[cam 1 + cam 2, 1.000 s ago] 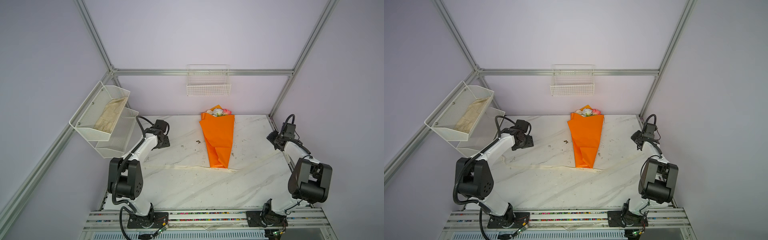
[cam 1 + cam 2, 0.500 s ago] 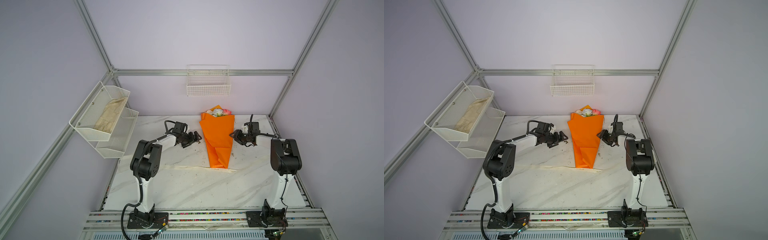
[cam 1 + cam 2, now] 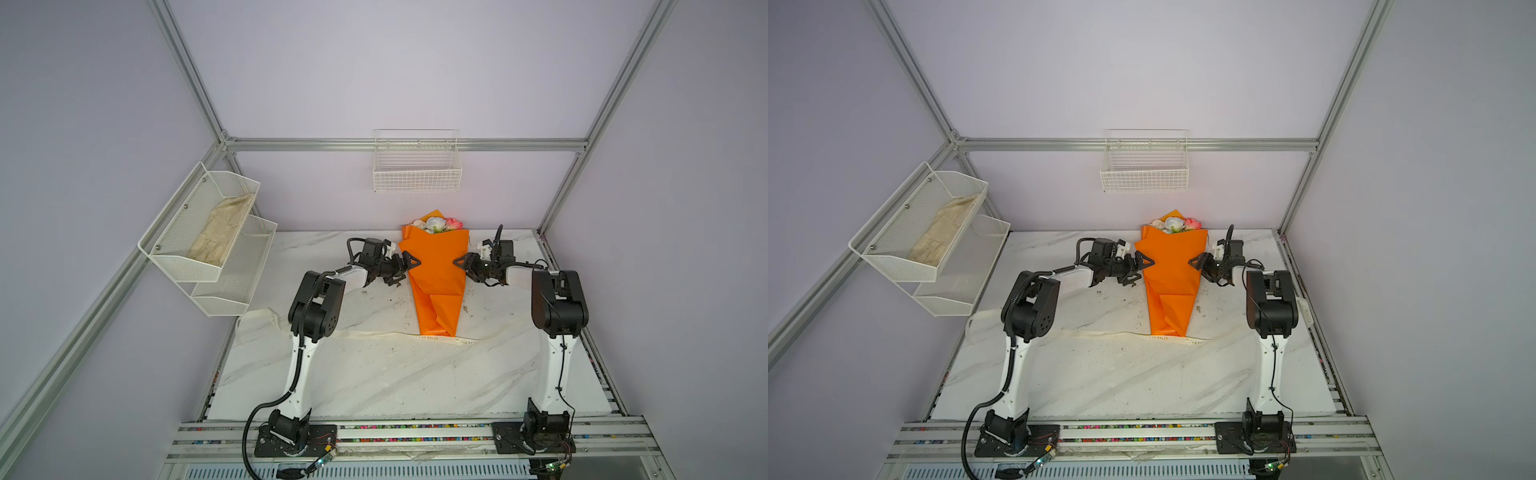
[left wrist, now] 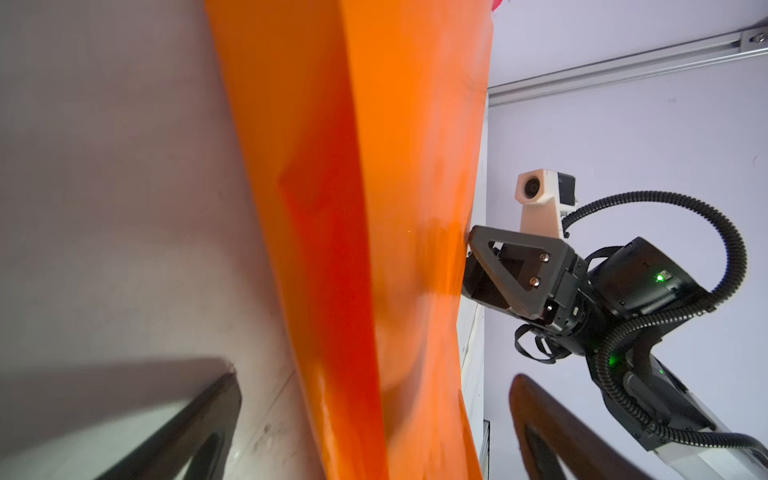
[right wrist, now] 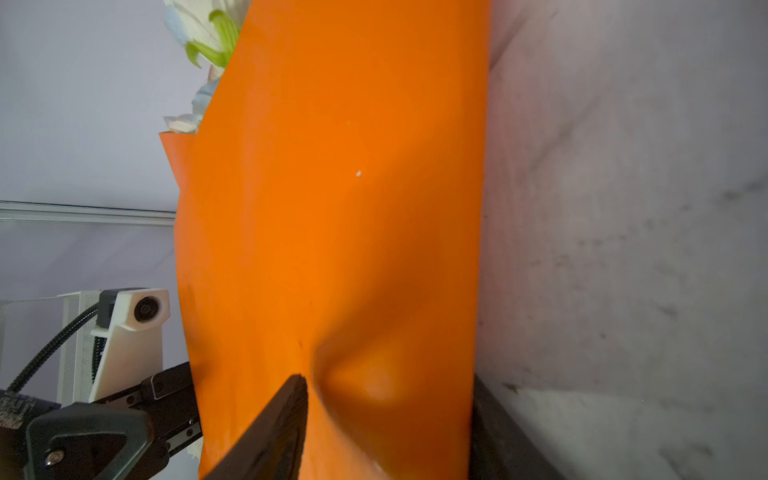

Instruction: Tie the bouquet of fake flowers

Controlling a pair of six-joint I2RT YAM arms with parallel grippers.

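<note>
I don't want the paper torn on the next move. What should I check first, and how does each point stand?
1. The left tool open, astride the edge of the bouquet: ok.
2. The right tool holding: a finger dents the paper; gripping or not, cannot tell.
3. Bouquet flat on the table, flowers at the far end: ok.
4. The ribbon around the bouquet: not ok; it lies on the table by the wrap's bottom tip.

The bouquet of fake flowers [image 4: 353, 208] runs twelve to six o'clock. The left gripper [image 4: 374, 376] straddles it at six, jaws wide — right gripper [image 4: 468, 262] touches it at three.
</note>
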